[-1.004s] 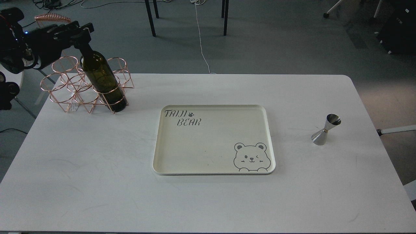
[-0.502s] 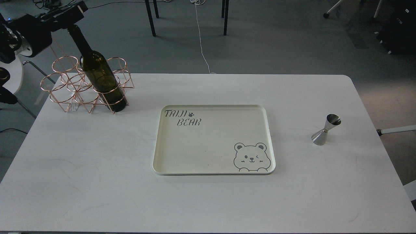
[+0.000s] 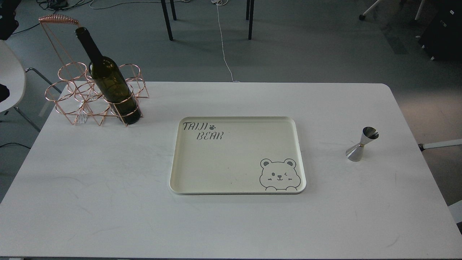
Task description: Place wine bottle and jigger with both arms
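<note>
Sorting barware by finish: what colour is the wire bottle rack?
Rose-gold copper, clearest in the head view: wire bottle rack.

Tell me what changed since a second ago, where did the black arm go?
The left pincer was clamped on the top of the wine bottle a second ago. It let go, rose up and to the left, and now has left the picture; neither pincer shows now. The bottle stayed standing in the copper wire rack. The jigger, the bear tray and the table did not move.

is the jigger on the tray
No, the jigger stands on the bare table to the right of the tray, well apart from it.
</note>
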`<act>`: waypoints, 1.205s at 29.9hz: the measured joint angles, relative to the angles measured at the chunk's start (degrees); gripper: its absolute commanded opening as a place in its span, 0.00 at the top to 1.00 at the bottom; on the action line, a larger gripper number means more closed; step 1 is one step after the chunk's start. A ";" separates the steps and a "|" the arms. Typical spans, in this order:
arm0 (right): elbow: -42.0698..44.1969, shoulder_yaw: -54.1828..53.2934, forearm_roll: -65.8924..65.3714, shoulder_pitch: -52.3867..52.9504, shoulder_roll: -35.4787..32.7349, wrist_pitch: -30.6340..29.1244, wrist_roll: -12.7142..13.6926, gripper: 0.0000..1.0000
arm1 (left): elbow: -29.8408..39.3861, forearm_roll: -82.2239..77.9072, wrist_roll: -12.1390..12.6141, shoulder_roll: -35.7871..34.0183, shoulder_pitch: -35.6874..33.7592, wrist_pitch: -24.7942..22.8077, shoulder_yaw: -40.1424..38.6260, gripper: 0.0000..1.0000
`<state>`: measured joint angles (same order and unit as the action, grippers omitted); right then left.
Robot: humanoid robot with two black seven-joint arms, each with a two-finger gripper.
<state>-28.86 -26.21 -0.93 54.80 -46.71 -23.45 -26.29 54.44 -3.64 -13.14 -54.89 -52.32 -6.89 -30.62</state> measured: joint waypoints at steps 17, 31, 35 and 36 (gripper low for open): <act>0.39 -0.07 17.63 -8.03 3.45 -0.69 2.34 0.01 | -14.03 30.57 -1.70 6.59 8.80 -19.68 -0.78 0.01; 5.90 -2.03 22.79 -10.83 13.76 -3.68 6.87 0.01 | -15.88 32.38 -1.44 10.95 14.02 -21.12 -4.68 0.01; 5.94 -2.24 22.67 -10.84 13.91 -3.73 6.83 0.01 | -15.84 32.39 -1.88 11.45 14.32 -21.12 -4.85 0.01; 5.84 -2.23 22.54 -10.80 13.90 -3.73 6.78 0.01 | -15.75 32.39 -2.04 11.54 14.38 -21.12 -4.91 0.01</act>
